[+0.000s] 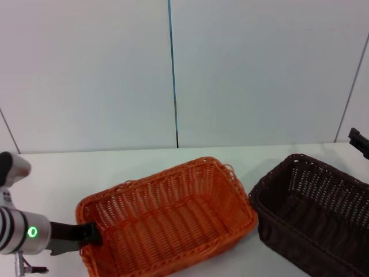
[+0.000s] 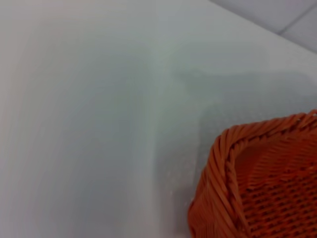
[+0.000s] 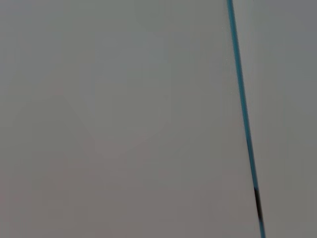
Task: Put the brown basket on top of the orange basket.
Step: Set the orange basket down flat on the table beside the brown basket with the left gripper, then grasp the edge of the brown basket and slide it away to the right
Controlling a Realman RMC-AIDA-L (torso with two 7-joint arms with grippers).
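Head view shows the left gripper point(image 1: 91, 234) at the orange basket point(image 1: 173, 213) rim near the table's point(image 1: 52, 173) front-left, fingers unreadable, the right gripper point(image 1: 358, 141) likewise unreadable beyond the brown basket point(image 1: 314, 210) front-right: slide orange against brown, no lifting.

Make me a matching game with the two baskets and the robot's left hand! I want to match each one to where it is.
Things:
1. orange basket
2. brown basket
3. left gripper
4. table

Places:
A. on the robot's right side of the table
B. at the near-left corner of the orange basket's rim
C. white surface under both baskets
D. in the middle, left of the brown one

Pairs: 1-D, 2-A, 3-B, 4-C
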